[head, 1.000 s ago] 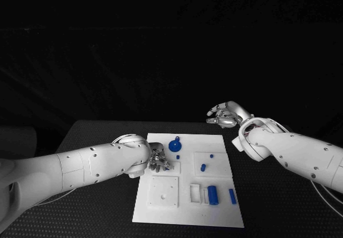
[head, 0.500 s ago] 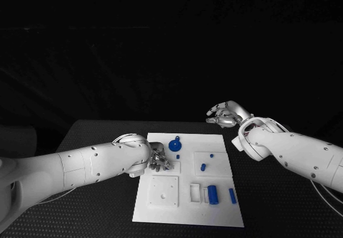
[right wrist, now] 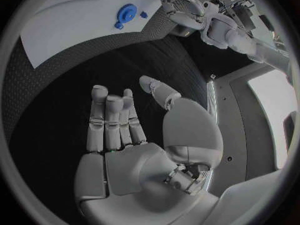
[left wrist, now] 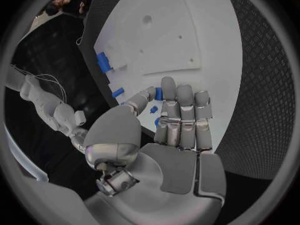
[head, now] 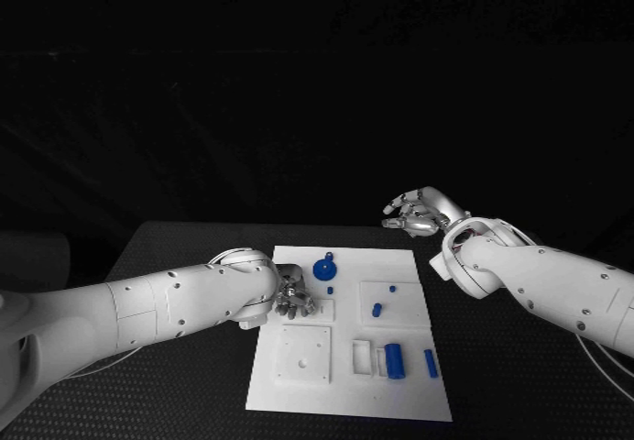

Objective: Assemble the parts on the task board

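The white task board lies in the middle of the table. On it are a round blue disc with a knob, a few small blue pieces, a blue cylinder in a white tray and a blue bar. My left hand hovers low over the board's left middle, fingers pointing down beside the small pieces. In the left wrist view this hand has a small blue piece between its thumb and index finger and other blue pieces show past its thumb. My right hand is raised beyond the board's far right corner, open and holding nothing.
A square white plate with holes sits at the board's near left. Black textured table surrounds the board on all sides. In the right wrist view the board and the disc lie far from that hand.
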Robot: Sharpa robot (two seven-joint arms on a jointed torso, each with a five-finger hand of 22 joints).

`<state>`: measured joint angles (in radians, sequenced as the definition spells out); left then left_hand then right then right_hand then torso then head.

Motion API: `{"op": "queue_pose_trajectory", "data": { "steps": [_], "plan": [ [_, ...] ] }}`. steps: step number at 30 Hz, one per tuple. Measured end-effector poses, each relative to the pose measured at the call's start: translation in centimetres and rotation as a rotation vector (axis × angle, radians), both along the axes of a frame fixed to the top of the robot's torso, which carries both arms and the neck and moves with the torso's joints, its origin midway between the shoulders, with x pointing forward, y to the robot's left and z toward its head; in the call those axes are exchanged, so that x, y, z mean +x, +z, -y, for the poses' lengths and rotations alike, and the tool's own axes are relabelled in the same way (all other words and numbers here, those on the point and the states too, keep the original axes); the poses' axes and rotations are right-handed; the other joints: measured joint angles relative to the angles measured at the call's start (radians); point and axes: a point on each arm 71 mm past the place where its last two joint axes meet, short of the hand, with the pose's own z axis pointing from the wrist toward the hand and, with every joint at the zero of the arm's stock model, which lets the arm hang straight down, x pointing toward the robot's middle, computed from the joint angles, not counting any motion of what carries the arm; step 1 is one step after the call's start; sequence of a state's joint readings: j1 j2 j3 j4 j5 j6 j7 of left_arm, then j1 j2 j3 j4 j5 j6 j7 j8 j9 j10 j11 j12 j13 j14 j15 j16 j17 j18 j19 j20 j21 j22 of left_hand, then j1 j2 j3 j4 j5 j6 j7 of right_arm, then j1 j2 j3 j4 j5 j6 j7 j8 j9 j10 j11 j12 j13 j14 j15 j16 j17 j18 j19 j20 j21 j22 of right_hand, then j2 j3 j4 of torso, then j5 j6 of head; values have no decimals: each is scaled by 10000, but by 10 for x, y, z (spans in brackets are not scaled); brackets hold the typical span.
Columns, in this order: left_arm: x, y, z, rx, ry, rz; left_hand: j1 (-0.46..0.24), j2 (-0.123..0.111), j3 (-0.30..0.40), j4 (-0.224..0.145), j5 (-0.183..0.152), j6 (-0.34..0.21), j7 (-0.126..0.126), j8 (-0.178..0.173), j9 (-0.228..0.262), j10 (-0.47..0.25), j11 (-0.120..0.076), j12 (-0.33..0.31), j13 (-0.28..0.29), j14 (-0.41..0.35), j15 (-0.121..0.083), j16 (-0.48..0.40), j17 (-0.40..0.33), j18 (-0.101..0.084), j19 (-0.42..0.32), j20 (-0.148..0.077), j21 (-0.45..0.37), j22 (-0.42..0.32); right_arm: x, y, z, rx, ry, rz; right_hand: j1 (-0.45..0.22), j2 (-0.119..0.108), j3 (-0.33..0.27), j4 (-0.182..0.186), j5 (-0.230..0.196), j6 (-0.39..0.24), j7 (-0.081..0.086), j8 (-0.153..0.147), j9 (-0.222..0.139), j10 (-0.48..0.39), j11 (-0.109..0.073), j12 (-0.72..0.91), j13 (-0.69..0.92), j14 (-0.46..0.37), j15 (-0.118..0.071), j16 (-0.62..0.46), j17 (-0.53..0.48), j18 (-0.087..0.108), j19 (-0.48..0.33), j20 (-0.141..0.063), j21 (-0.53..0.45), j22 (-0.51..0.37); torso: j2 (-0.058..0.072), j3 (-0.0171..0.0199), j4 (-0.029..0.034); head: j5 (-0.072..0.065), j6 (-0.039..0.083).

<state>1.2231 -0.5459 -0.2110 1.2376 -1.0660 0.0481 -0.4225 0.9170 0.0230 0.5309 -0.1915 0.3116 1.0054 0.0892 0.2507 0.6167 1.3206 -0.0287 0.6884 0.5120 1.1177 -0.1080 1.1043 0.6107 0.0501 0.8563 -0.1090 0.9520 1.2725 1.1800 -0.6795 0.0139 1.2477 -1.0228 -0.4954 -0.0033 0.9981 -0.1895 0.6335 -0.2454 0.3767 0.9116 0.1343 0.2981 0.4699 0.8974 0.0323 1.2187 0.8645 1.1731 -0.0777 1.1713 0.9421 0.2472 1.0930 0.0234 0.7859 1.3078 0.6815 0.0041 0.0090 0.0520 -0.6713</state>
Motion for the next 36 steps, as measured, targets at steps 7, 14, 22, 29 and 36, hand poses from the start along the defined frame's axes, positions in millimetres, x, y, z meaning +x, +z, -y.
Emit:
{"op": "queue_pose_trajectory", "data": {
  "steps": [7,14,22,29,36],
  "plan": [
    [0,-1,-2,-174,204,-199,-257,257,-51,-56,656,-9,9,0,0,1,2,-41,49,26,29,-46,27,2,0,0,0,31,0,0,0,1,2,-1,0,0,-2,2,0,8,44,0,0,1,0,0,0,0,0,0,-2,-4,0,0,0,-1,-2,3,1,4,12],
    [0,-2,-3,-365,397,-402,-700,700,-47,-108,1183,-13,15,19,0,21,23,-79,114,58,65,-46,66,-1,0,0,-42,97,0,0,0,-3,-1,-6,0,0,-28,28,0,8,44,0,0,1,0,-1,-9,0,0,0,-9,-7,0,0,0,-2,-2,7,-4,10,38],
    [0,-3,-2,-481,524,-589,-1083,1083,-149,-235,1569,1,5,136,0,35,39,-79,189,64,66,-46,112,-41,72,1,-41,168,0,-1,0,-6,8,-23,0,0,-28,28,-1,8,42,0,0,1,0,-1,-10,0,0,0,-9,-11,0,0,0,-2,0,19,-12,11,49],
    [-1,-3,0,-472,519,-678,-1251,1248,-172,-258,1616,217,-109,293,-479,158,-18,-79,244,63,58,-46,159,-41,81,-8,-41,245,0,-1,0,-11,13,-40,0,0,-28,28,39,9,39,0,0,1,1,-1,-10,0,0,0,-9,-17,0,0,0,-2,1,21,-12,12,58],
    [-1,3,1,-318,433,-608,-1299,1292,-175,-261,1617,283,-165,390,-518,234,-91,-79,291,64,59,-46,201,-45,162,-18,-41,314,0,-2,0,-14,18,-65,0,0,-28,28,39,-4,22,0,-1,0,1,-2,-10,0,0,0,-8,-36,0,0,0,-3,1,21,-7,12,72]
  ]
}}
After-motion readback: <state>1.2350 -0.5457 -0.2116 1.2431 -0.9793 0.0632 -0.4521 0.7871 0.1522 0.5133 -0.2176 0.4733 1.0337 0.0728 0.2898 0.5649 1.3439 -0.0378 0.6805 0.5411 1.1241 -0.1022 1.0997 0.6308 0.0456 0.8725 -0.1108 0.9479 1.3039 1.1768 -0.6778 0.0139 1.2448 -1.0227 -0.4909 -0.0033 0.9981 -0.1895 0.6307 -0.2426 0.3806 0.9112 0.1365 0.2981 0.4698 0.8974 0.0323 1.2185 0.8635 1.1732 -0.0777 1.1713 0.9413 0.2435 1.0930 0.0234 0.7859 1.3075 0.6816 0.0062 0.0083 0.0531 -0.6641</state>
